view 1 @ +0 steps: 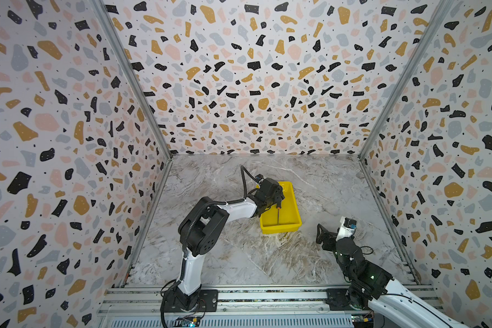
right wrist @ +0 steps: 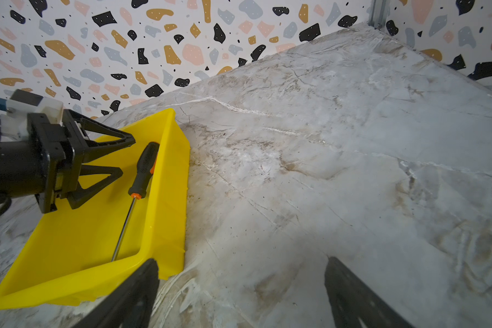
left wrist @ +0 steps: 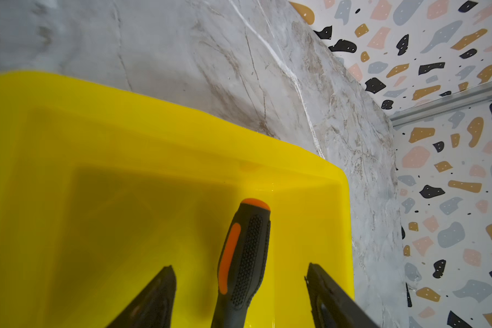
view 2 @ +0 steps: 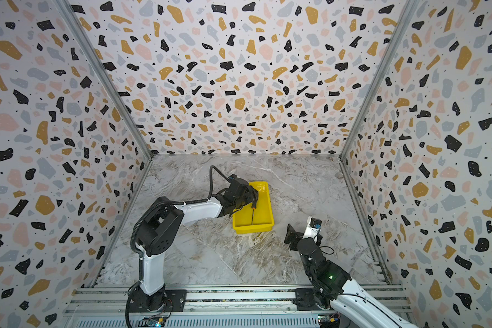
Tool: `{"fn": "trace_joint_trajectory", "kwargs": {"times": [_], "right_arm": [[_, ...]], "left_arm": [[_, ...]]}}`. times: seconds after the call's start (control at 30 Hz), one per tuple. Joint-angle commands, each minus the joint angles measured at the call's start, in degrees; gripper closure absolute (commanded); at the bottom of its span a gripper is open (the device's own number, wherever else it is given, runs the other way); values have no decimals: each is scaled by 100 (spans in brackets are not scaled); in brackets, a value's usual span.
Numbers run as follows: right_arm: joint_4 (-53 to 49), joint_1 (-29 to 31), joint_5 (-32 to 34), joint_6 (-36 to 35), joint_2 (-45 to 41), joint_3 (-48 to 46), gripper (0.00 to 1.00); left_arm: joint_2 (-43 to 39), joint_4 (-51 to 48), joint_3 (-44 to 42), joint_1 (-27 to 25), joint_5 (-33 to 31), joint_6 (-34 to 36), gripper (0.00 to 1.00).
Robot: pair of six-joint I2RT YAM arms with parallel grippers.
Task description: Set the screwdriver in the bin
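- The screwdriver (right wrist: 142, 173) lies inside the bin (right wrist: 168, 215), lengthwise near the middle of the bin's floor, its shaft tip near the bin's near end wall. In my judgement the placing itself is done and the step in hand is the release and retreat.
- To do it well, the left gripper (left wrist: 239, 295) should lift straight up from the bin before swinging away, so neither finger catches the handle or drags the bin's rim.
- The left gripper stands wide open above the bin. The wrist view shows clear yellow floor between each finger (left wrist: 156, 295) and the handle, so it holds nothing; in a top view (view 1: 270, 196) it hangs over the bin's far half.
- The right gripper (right wrist: 239, 289) is also spread open and empty over the marble table (right wrist: 352, 142), just beside the bin's near corner.
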Motion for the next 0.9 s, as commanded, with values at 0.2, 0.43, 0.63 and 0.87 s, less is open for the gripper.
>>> {"fn": "trace_joint_trajectory", "kwargs": {"times": [0.2, 0.43, 0.63, 0.87], "right_arm": [[-40, 17, 89, 19, 55, 14, 7], [10, 16, 61, 19, 105, -11, 6], [106, 23, 9, 7, 164, -30, 5], [529, 14, 59, -104, 944, 88, 3]], "left_arm": [[-1859, -838, -93, 34, -500, 1698, 0], [-3608, -814, -2416, 30, -2160, 3106, 0], [-4734, -282, -4704, 34, -2639, 3237, 0], [-5878, 96, -5598, 34, -2951, 3114, 0]]}}
